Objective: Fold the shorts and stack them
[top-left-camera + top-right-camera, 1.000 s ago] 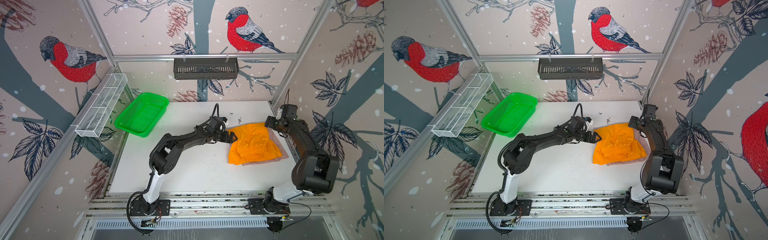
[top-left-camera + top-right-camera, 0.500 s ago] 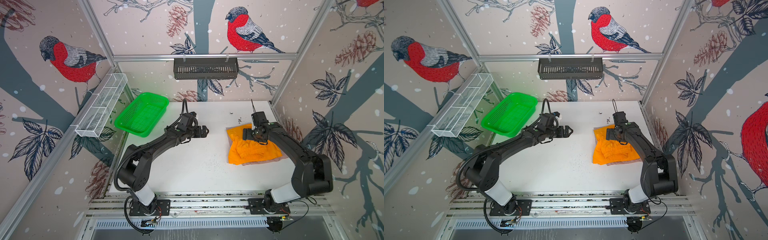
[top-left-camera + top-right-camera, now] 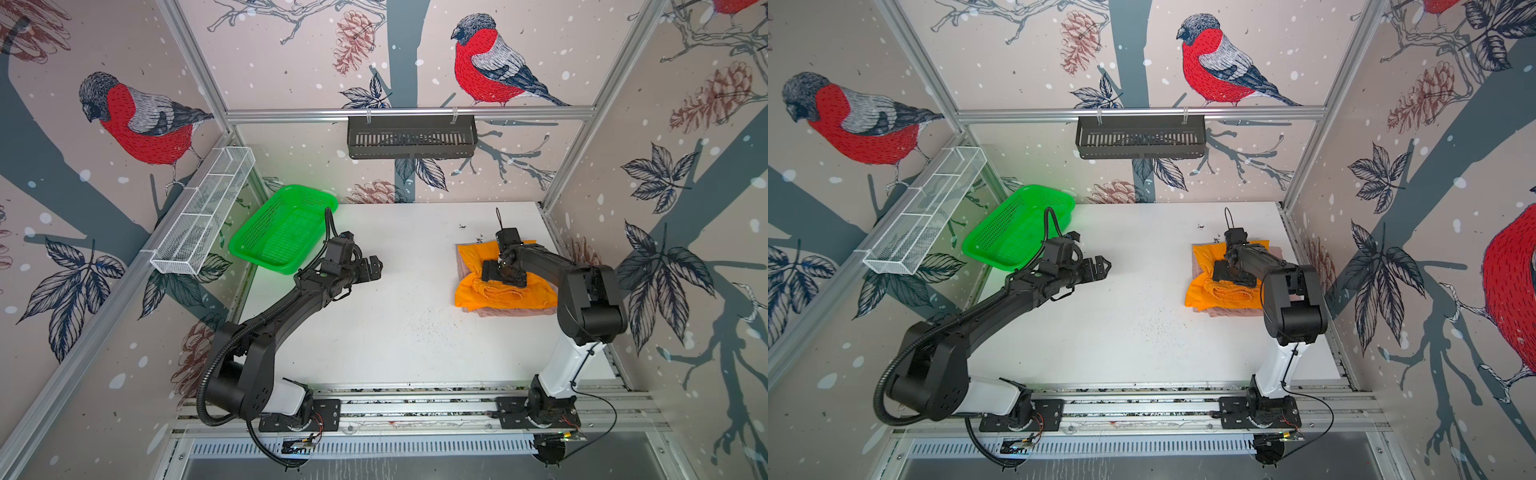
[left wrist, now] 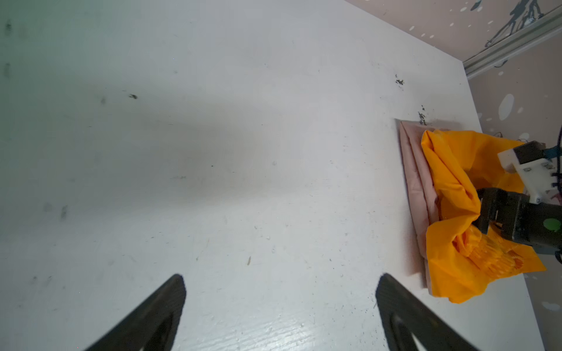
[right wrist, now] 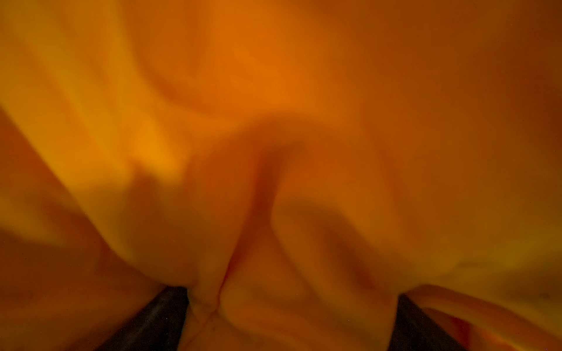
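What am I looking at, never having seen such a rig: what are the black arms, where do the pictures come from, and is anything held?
Two robot arms with two-fingered grippers stand at a white table. Both top views look down from overhead; each wrist view rides on an arm. The left gripper hangs open over bare table near a green basket, holding nothing. The right gripper, jaws wide, rests on the orange shorts, which lie on folded pink shorts.
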`<state>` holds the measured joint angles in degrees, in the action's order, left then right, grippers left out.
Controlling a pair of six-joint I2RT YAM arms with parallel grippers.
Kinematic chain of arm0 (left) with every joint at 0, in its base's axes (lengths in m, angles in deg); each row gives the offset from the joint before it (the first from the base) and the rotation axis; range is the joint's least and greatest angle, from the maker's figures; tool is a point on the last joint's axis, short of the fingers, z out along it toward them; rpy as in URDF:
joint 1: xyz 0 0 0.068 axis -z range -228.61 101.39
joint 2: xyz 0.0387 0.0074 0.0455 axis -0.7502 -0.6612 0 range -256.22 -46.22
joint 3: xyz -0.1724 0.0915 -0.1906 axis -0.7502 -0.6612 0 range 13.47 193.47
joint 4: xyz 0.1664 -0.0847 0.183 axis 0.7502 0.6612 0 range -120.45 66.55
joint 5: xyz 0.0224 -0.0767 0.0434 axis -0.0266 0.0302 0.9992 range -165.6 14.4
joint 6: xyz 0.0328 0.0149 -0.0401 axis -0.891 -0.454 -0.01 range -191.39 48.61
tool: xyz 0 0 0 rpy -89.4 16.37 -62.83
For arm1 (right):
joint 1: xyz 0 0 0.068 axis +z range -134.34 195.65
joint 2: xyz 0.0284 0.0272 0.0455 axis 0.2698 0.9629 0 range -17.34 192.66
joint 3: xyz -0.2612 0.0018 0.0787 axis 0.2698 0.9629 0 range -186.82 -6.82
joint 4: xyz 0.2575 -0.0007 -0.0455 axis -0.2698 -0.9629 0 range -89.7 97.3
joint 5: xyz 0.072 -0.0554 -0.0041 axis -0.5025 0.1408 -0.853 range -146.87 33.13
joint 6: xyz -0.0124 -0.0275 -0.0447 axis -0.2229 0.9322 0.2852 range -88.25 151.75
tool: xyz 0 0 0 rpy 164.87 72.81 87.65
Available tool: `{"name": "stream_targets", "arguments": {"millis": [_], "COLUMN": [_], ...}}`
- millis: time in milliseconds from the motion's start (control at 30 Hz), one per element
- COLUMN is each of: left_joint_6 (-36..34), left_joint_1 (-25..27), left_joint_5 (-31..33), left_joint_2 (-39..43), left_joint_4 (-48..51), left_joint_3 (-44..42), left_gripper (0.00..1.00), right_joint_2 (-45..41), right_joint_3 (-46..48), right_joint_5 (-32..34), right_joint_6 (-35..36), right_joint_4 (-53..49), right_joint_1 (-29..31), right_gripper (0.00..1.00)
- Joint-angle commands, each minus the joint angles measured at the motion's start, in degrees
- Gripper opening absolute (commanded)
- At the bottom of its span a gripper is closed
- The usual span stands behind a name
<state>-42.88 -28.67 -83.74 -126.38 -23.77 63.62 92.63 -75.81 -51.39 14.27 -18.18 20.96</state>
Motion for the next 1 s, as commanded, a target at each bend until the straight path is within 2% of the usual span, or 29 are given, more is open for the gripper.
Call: {"name": "stream_targets", "arguments": {"millis": [0, 200, 300, 500, 633, 733, 833, 967], "left_joint_6": [-1.34, -3.81, -4.60, -4.55, -5.49, -6.51, -7.23, -11.10], "left_joint_1": [-1.47, -5.36, -8.10, -13.49, -16.61, -17.06, -17.45, -17.57], "left_joint_5": [5.34, 9.89, 9.47, 11.59, 13.33, 19.14, 22.11, 26.59], "left_joint_2": [1.68, 3.95, 4.12, 4.92, 5.30, 8.05, 12.67, 17.70], "left_joint_4": [-2.13, -2.83, -4.31, -7.32, -7.91, -7.72, -13.45, -22.85], "left_joint_3": [-1.93, -4.87, -6.47, -9.40, -9.99, -10.35, -13.70, -18.58], "left_gripper": [0.98, 0.98, 0.98, 0.97, 0.97, 0.97, 0.97, 0.97], "right_joint_2": [7.15, 20.19, 25.00, 26.07, 20.01, 11.06, 0.45, -12.31], "right_joint_3": [-4.79, -22.60, -30.60, -37.26, -33.97, -27.73, -21.32, -12.36], "right_joint_5": [1.26, 2.29, 1.56, 0.92, -1.26, -1.91, -1.91, -3.83], "right_joint_6": [4.24, 11.39, 13.44, 15.02, 14.40, 13.98, 12.56, 10.90], "right_joint_4": [1.78, 1.41, 0.19, 0.12, 2.15, 5.84, 9.37, 14.27], "right_joint_1": [-2.08, -5.99, -7.08, -6.93, -6.83, -6.12, -5.97, -6.38], "right_gripper": [0.93, 0.93, 0.93, 0.95, 0.95, 0.96, 1.00, 1.00]}}
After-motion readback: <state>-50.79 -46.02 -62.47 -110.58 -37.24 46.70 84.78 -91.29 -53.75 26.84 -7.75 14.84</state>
